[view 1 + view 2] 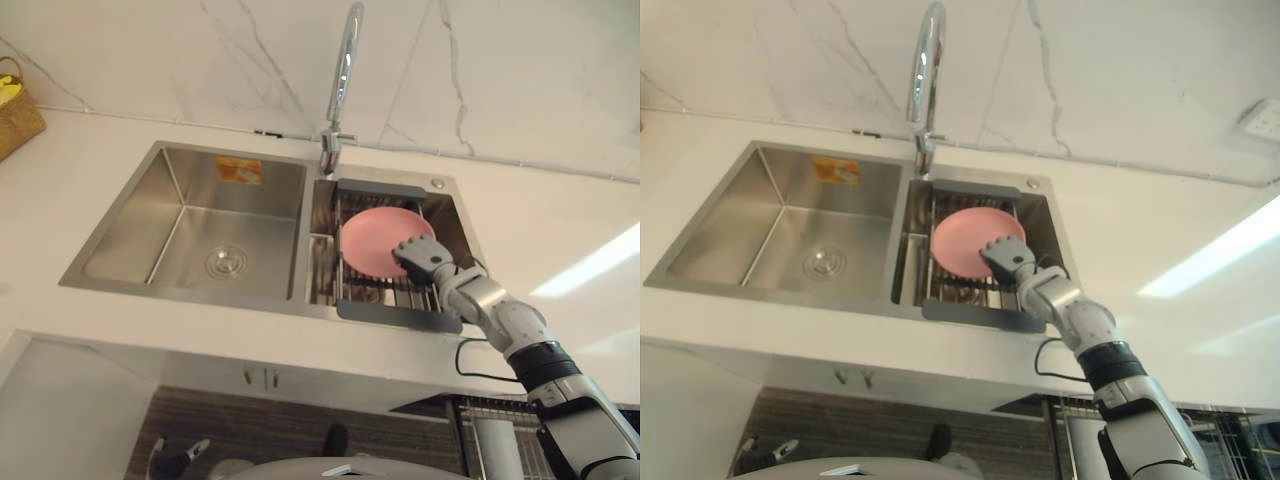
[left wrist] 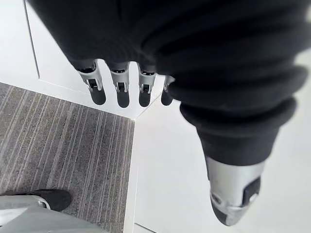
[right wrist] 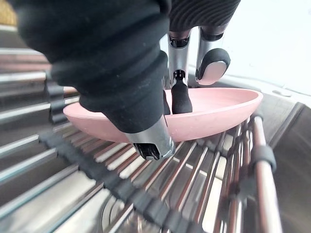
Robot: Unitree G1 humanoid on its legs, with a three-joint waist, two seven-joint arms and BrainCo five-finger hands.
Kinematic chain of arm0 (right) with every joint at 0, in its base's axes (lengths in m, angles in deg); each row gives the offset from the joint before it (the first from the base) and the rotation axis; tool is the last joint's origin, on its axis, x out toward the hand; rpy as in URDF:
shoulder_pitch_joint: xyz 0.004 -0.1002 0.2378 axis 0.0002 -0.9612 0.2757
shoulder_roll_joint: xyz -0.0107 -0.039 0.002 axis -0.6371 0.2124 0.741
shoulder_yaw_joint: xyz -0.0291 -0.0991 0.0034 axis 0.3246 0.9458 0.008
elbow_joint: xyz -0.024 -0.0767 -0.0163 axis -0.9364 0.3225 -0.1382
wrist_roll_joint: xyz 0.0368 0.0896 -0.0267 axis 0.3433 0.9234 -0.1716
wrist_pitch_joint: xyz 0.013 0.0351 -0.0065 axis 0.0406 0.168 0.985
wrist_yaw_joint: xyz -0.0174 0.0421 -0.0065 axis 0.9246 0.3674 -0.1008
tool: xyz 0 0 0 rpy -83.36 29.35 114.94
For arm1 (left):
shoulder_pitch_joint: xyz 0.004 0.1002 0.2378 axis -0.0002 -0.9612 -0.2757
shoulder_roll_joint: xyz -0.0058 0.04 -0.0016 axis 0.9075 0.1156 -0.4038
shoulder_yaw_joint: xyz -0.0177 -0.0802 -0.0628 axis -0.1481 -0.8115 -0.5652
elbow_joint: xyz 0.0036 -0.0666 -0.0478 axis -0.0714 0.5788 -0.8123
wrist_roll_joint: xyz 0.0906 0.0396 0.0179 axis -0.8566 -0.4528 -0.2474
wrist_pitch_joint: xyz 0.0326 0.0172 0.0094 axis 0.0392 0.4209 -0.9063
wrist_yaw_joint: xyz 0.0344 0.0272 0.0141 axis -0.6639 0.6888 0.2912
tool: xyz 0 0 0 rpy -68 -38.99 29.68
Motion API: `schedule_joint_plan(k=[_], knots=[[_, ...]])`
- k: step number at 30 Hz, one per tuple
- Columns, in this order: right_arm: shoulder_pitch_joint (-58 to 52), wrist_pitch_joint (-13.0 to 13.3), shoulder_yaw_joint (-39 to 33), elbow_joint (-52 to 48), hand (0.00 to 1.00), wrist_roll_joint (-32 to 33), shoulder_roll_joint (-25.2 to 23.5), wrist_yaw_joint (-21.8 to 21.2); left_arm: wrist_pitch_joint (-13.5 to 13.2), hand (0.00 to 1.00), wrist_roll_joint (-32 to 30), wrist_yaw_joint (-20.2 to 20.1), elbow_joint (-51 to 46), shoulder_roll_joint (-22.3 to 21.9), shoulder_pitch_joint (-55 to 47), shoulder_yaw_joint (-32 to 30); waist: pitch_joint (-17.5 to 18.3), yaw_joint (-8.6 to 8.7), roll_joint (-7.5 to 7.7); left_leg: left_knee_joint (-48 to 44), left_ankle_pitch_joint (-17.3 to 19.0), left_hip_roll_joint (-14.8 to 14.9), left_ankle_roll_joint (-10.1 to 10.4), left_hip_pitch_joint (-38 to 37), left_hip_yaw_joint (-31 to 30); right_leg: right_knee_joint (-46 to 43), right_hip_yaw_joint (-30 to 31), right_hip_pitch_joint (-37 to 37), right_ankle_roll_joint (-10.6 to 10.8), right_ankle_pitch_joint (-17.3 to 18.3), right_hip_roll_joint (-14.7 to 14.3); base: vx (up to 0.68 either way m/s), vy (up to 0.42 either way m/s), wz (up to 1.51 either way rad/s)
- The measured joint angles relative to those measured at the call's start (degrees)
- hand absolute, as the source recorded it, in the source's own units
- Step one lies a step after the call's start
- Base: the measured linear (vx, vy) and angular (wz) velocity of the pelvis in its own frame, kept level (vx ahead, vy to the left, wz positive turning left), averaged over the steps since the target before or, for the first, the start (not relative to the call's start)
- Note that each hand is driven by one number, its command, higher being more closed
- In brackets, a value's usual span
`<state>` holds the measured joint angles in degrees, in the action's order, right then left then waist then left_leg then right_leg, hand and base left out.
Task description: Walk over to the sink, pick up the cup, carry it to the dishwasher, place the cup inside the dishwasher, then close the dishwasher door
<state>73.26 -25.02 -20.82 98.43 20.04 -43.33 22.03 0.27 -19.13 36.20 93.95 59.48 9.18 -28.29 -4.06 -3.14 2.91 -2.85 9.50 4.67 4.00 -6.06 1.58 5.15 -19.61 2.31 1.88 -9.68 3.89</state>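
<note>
Eye views: steel double sink in a white counter, faucet at the back; in the right basin a pink plate lies on a wire rack, with the right hand at the plate's near edge. Left wrist view: left hand, fingers straight and slack, holding nothing, above grey striped floor beside a white cabinet. Right wrist view: fingers dip over the plate's rim and the thumb is outside its wall; whether they clamp it cannot be told.

Before me a grey-veined white marble wall rises behind a white countertop, with a woven basket at its far left and a bright band of light at its right, and below, white cabinet fronts meet grey striped floor.
</note>
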Motion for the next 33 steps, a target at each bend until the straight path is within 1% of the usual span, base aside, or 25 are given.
schedule_joint_plan(k=[2, 4, 6, 14, 16, 21, 24, 27, 29, 32, 33], knots=[[0.4, -0.3, -2.3, -1.8, 1.00, 2.2, 0.0, 3.5, 0.0, 0.00, 0.0, 0.5, 0.0, 0.0, -0.1, 0.0, -0.1, 0.15, -0.12, 0.0, 0.0, 0.0, 0.0, 0.0, 0.0, 0.0, 0.0, 0.0, 0.0, 0.0, 0.0, 0.00, 0.000, 0.00], [0.8, -0.6, -3.5, -2.8, 1.00, 3.1, 0.0, 5.2, -0.1, 0.00, 0.1, 0.8, 0.0, 0.0, -0.2, 0.0, -0.1, 0.22, -0.17, 0.0, 0.0, 0.0, 0.0, 0.0, 0.0, 0.0, 0.0, 0.0, 0.0, 0.0, 0.0, 0.00, 0.000, 0.00], [1.1, -1.4, -3.9, -3.3, 1.00, 3.2, 0.0, 6.0, -0.3, 0.00, 0.2, 0.9, 0.0, -0.1, -0.3, 0.0, -0.1, 0.29, -0.17, 0.0, 0.0, 0.0, 0.0, 0.0, 0.0, 0.0, 0.0, 0.0, 0.0, 0.0, 0.0, 0.00, 0.000, 0.00], [1.1, -1.3, -4.1, -4.5, 1.00, 5.6, 0.0, 5.8, -0.4, 0.00, 0.6, 0.9, 0.0, -0.5, -0.6, 0.0, -0.3, 0.38, -0.44, 0.0, 0.0, 0.0, 0.0, -0.1, 0.0, 0.0, 0.1, 0.0, 0.0, 0.0, 0.0, 0.00, 0.000, 0.00], [1.1, -1.3, -4.2, -4.5, 1.00, 6.9, 0.0, 5.8, -0.7, 0.00, 0.6, 0.9, 0.0, -0.5, -0.6, 0.0, -0.3, 0.41, -0.44, 0.0, 0.0, 0.0, 0.0, -0.1, 0.0, 0.0, 0.1, 0.0, 0.0, 0.0, 0.0, 0.00, 0.000, 0.00], [1.1, -1.3, -5.1, -4.6, 1.00, 7.6, 0.1, 5.7, -1.2, 0.00, 0.4, 0.9, 0.0, -0.5, -0.6, 0.0, -0.3, 0.62, -0.45, 0.0, 0.0, 0.0, 0.0, -0.1, 0.1, 0.0, 0.1, 0.0, 0.0, 0.0, 0.0, 0.00, 0.000, 0.00], [1.1, -1.3, -5.6, -4.6, 1.00, 8.2, 1.4, 5.6, -2.2, 0.00, -0.2, 0.9, -0.1, -0.5, -0.7, 0.0, -0.3, 1.21, -0.50, 0.0, 0.0, -0.1, 0.0, -0.2, 0.3, 0.0, 0.5, 0.0, 0.0, -0.1, 0.0, 0.00, 0.000, -0.05], [1.1, -1.3, -6.0, -4.7, 1.00, 9.4, 2.8, 5.6, -2.2, 0.00, -0.4, 0.9, -0.1, -0.6, -0.8, 0.2, -0.4, 1.60, -0.67, 0.0, 0.2, -0.2, -0.2, -1.1, 2.2, 0.0, 2.7, 0.3, -0.1, -0.4, -0.3, 0.00, 0.022, -0.33], [0.7, -1.4, -7.9, -5.3, 1.00, 9.8, 3.1, 5.6, -2.2, 0.00, -0.8, 0.9, -0.1, -0.6, -0.3, 0.2, -0.4, 2.05, -0.66, -0.1, 0.4, -0.6, -0.4, -1.2, 3.5, 0.0, 4.5, 1.4, 0.0, -1.0, -0.3, -0.02, 0.036, -0.43], [-0.5, -2.9, -10.7, -7.2, 1.00, 9.8, 3.5, 5.8, -2.2, 0.00, -1.3, 0.5, -0.1, -0.5, 0.1, 0.8, -0.6, 3.64, -0.70, -0.8, 1.1, -1.5, -0.9, -1.2, 6.6, -0.5, 8.1, 2.9, 0.4, -2.6, -0.2, -0.02, 0.059, -0.62], [-0.9, -3.7, -11.6, -7.6, 1.00, 9.9, 3.5, 5.8, -2.2, 0.00, -1.3, 0.3, -0.2, -0.5, 0.6, 1.1, -1.1, 4.09, -0.60, -2.3, 2.0, -1.7, -1.2, -1.1, 8.2, -0.5, 10.0, 3.3, 0.8, -3.4, -0.2, -0.07, 0.071, -0.75]])
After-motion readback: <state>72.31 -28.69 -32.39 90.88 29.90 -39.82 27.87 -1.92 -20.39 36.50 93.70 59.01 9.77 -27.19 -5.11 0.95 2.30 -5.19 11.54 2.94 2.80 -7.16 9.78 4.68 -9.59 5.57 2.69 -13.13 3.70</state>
